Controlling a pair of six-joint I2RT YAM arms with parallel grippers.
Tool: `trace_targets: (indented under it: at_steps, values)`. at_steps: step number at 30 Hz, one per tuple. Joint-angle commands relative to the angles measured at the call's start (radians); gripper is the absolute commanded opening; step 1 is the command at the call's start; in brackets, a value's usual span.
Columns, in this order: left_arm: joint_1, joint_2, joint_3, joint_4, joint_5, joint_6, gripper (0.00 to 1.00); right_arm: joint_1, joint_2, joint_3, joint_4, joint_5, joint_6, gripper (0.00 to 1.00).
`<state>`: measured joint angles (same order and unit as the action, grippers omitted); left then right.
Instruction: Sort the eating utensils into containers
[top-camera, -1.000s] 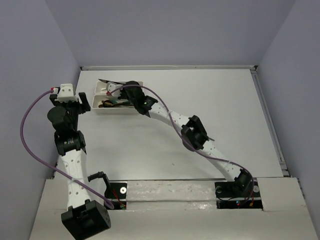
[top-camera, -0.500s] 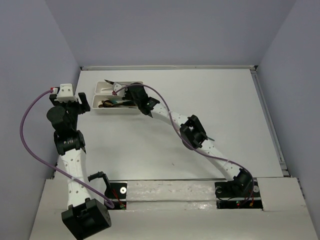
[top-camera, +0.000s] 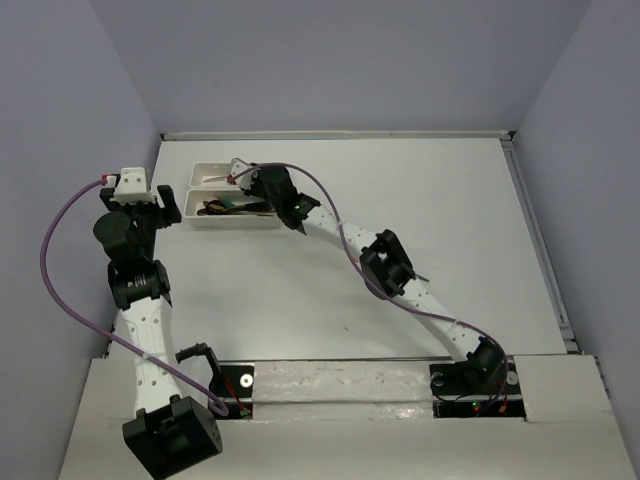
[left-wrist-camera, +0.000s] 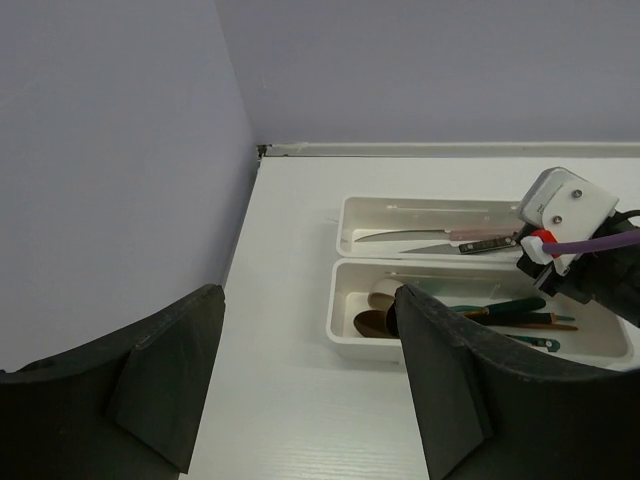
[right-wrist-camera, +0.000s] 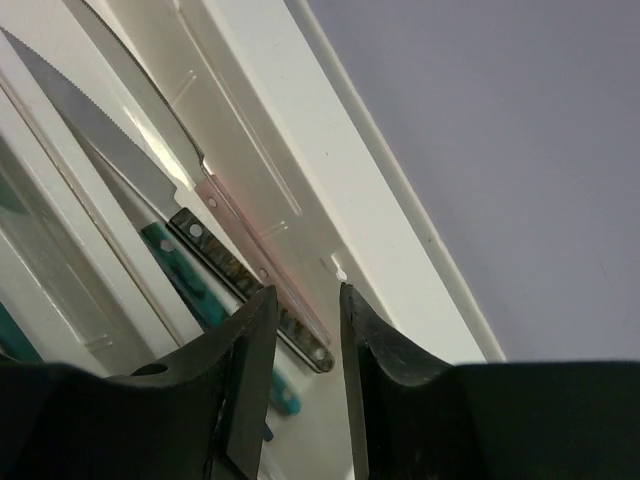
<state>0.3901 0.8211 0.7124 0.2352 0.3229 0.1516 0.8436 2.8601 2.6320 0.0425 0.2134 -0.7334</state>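
Note:
Two white trays lie side by side at the table's far left. The far tray (top-camera: 205, 168) (left-wrist-camera: 345, 215) holds knives (left-wrist-camera: 440, 240): a pink-handled one (right-wrist-camera: 235, 215), a black-handled one (right-wrist-camera: 240, 275) and a teal-handled one (right-wrist-camera: 180, 275). The near tray (top-camera: 240, 224) (left-wrist-camera: 335, 320) holds spoons (left-wrist-camera: 375, 322) and teal-handled utensils (left-wrist-camera: 510, 308). My right gripper (top-camera: 240, 168) (right-wrist-camera: 306, 292) hangs over the far tray's right end, jaws slightly apart and empty. My left gripper (top-camera: 168, 212) (left-wrist-camera: 310, 400) is open and empty, just left of the trays.
The back wall and table's far edge (top-camera: 330, 134) run close behind the trays. The left wall (left-wrist-camera: 120, 180) is close beside my left gripper. The right arm (top-camera: 385, 265) stretches diagonally across the table. Its white wrist camera housing (left-wrist-camera: 565, 215) sits over the trays.
My right gripper carried a knife over the far tray; the knife now lies in that tray and the gripper is empty, slightly lower. The left arm has not moved.

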Motion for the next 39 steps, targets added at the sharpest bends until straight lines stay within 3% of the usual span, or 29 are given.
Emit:
trace_targets:
  at_steps: [1, 4, 7, 9, 10, 11, 16, 20, 23, 28, 39]
  values:
    - [0.007, -0.013, 0.012, 0.036, 0.016, -0.003, 0.81, -0.005, -0.073, -0.039, 0.03, -0.006, 0.04, 0.39]
    - [0.007, -0.016, 0.012, 0.035, 0.013, -0.001, 0.81, -0.005, -0.113, -0.06, 0.026, -0.003, 0.051, 0.4]
    - [0.007, -0.017, 0.009, 0.035, 0.018, -0.001, 0.81, -0.005, -0.198, -0.113, -0.001, 0.015, 0.107, 0.48]
    - [0.007, -0.02, 0.009, 0.033, 0.018, -0.001, 0.8, -0.005, -0.278, -0.2, -0.077, 0.049, 0.208, 0.63]
    - [0.007, -0.022, 0.009, 0.032, 0.021, -0.001, 0.81, -0.005, -0.388, -0.252, -0.101, 0.064, 0.282, 0.86]
    - [0.007, -0.02, 0.01, 0.032, 0.021, -0.001, 0.81, -0.014, -0.454, -0.388, -0.152, 0.063, 0.308, 0.86]
    - [0.007, -0.025, 0.006, 0.036, 0.036, -0.001, 0.81, -0.032, -0.882, -0.76, -0.413, 0.001, 0.428, 0.87]
    - [0.006, -0.028, 0.005, 0.038, 0.044, -0.001, 0.81, -0.118, -1.042, -0.992, -0.614, -0.018, 0.633, 0.84]
    - [0.007, -0.031, 0.007, 0.035, 0.054, -0.003, 0.81, -0.193, -1.076, -1.128, -0.757, -0.008, 0.728, 0.74]
    - [0.007, -0.031, 0.004, 0.035, 0.061, -0.003, 0.81, -0.216, -1.134, -1.279, -0.762, -0.068, 0.773, 0.57]
    - [0.007, -0.028, 0.005, 0.035, 0.076, -0.004, 0.81, -0.216, -1.133, -1.376, -0.748, -0.089, 0.795, 0.52]
